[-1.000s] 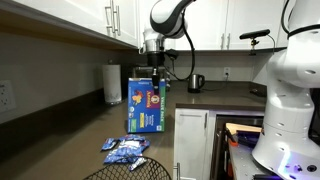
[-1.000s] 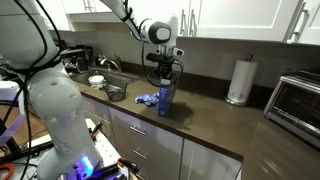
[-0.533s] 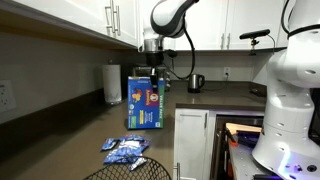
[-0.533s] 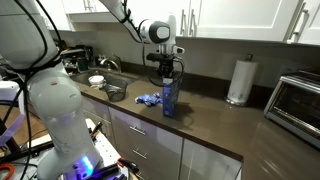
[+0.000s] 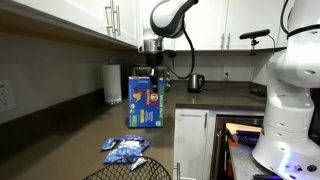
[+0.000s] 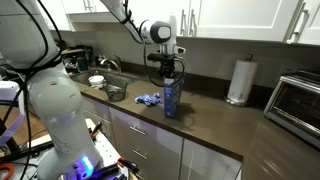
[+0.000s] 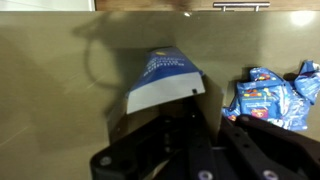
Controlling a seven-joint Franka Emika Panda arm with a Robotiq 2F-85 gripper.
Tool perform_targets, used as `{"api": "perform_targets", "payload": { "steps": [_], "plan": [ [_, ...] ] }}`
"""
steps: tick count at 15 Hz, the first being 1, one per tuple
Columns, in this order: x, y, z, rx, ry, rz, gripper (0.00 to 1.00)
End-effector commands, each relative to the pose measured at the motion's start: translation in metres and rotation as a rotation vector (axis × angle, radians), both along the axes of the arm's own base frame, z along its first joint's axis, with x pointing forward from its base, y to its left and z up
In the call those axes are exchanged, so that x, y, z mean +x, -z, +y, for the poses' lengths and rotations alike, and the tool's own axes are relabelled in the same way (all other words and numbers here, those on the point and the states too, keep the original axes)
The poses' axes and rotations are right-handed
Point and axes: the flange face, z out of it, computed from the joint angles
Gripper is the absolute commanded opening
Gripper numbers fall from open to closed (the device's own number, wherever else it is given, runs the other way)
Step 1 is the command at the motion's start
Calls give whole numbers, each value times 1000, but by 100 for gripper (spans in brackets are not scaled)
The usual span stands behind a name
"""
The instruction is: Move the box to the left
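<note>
1. Your gripper (image 5: 150,75) points straight down over the box (image 5: 146,105). The fingers are clamped on its top edge, holding it.
2. The box is upright and blue. In an exterior view its red-yellow printed front faces the camera.
3. It stands mid-desk (image 6: 212,128), near the front edge, directly under the wrist. You can't tell from either exterior view whether its base touches the desk or hangs just above it.
4. The pile of blue-and-white packets (image 6: 148,99) lies on the desk just beside the box, on the sink side, apart from it.
5. The paper-towel roll (image 6: 239,80) stands upright by the back wall, well apart from the box, with a toaster oven (image 6: 300,100) beyond it.
6. In the wrist view, the box top (image 7: 162,75) sits between the dark finger bodies, with the packets (image 7: 268,98) off to the right of the frame.
</note>
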Motion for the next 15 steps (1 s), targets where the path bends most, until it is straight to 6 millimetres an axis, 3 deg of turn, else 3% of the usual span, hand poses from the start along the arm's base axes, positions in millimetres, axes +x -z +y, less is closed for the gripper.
{"api": "perform_targets", "payload": {
  "steps": [1, 4, 5, 6, 15],
  "plan": [
    [2, 8, -1, -29, 21, -6, 0],
    [0, 13, 0, -32, 28, -2, 0],
    [-1, 13, 1, -34, 28, -2, 17],
    [-2, 12, 3, -36, 27, -1, 28],
    [-15, 9, 14, -54, 21, 7, 84]
  ]
}}
